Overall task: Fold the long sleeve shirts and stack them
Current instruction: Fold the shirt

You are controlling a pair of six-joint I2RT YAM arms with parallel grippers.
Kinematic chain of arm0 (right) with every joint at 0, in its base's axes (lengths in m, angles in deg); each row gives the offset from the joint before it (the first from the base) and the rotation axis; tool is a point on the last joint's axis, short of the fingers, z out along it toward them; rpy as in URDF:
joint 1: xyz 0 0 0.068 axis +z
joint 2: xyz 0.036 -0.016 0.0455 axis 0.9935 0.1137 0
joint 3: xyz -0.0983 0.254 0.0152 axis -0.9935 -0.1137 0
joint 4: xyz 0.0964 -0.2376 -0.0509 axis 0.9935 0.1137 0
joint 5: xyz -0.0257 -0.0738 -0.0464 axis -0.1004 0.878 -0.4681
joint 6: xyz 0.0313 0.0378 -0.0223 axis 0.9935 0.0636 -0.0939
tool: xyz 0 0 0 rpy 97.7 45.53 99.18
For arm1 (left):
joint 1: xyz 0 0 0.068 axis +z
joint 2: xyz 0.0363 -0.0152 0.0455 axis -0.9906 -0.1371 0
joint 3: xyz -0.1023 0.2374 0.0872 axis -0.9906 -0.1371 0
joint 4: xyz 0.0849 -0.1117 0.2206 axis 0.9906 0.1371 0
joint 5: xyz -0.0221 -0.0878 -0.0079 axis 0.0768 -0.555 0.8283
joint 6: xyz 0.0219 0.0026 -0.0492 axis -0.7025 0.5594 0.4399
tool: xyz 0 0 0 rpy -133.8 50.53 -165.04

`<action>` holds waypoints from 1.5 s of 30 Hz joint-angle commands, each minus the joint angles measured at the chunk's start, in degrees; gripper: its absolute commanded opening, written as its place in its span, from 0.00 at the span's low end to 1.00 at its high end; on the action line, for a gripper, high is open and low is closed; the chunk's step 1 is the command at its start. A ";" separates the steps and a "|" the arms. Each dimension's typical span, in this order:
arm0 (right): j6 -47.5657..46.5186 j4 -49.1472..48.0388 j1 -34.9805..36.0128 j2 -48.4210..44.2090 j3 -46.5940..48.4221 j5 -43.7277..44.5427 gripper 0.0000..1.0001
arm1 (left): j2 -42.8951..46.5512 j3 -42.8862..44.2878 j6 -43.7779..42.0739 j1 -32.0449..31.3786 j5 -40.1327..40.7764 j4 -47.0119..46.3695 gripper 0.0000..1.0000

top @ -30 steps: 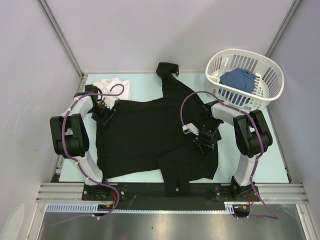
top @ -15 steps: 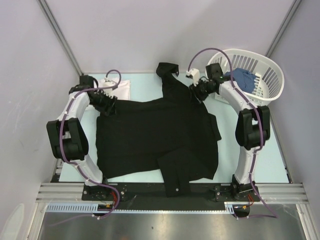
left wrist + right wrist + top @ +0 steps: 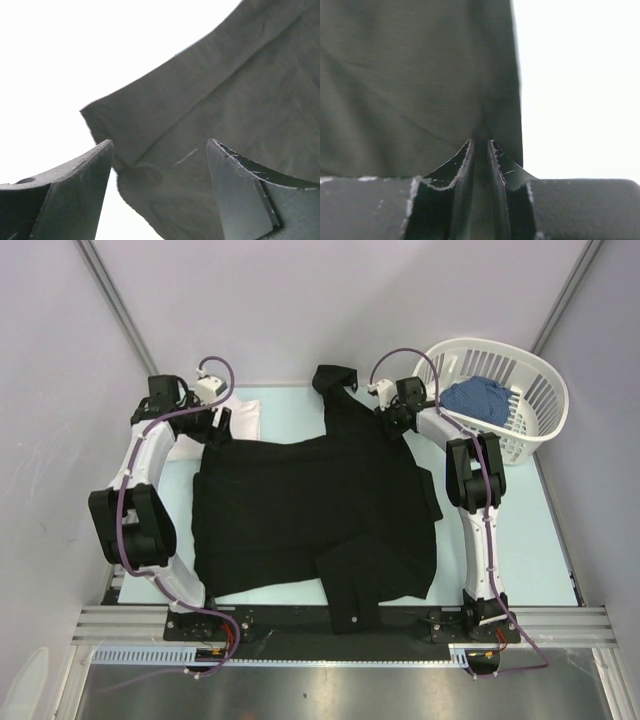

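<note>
The black shirt [image 3: 310,510] lies spread flat over the middle of the table, with one sleeve running to the back [image 3: 335,380]. The white shirt [image 3: 242,416] lies folded at the back left. My left gripper [image 3: 217,422] is at the black shirt's back left corner. In the left wrist view it [image 3: 159,142] is open, with the shirt's corner [image 3: 150,175] lying below its fingers [image 3: 70,195]. My right gripper [image 3: 389,420] is at the back right shoulder. In the right wrist view it [image 3: 480,141] is slightly open over the black shirt [image 3: 410,80].
A white slatted basket [image 3: 540,390] stands at the back right with a blue cloth [image 3: 478,398] in it. The grey walls close in at the back and both sides. The front rail [image 3: 340,625] runs under the shirt's near hem.
My right arm swung from the shirt's right middle up to its back right shoulder. My left gripper moved up and back to the shirt's back left corner.
</note>
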 commanded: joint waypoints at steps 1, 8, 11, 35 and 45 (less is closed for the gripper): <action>-3.04 -7.49 -0.27 -3.23 -1.92 7.03 0.24 | 4.59 1.91 0.56 -0.22 1.81 -4.87 0.82; -4.98 -14.86 2.98 -3.59 1.32 6.77 0.49 | 7.13 0.77 2.40 -0.21 9.54 -14.09 0.87; -3.05 -20.49 3.25 -2.19 4.22 5.98 0.66 | 9.24 -1.08 4.15 -0.21 10.43 -19.89 0.99; -0.15 -46.78 2.63 28.66 32.87 1.14 0.71 | 6.52 1.20 8.21 -0.39 8.67 -20.61 0.99; -1.64 -60.83 3.86 36.14 36.48 4.92 0.73 | 6.70 1.20 5.74 -0.39 10.43 -18.94 0.99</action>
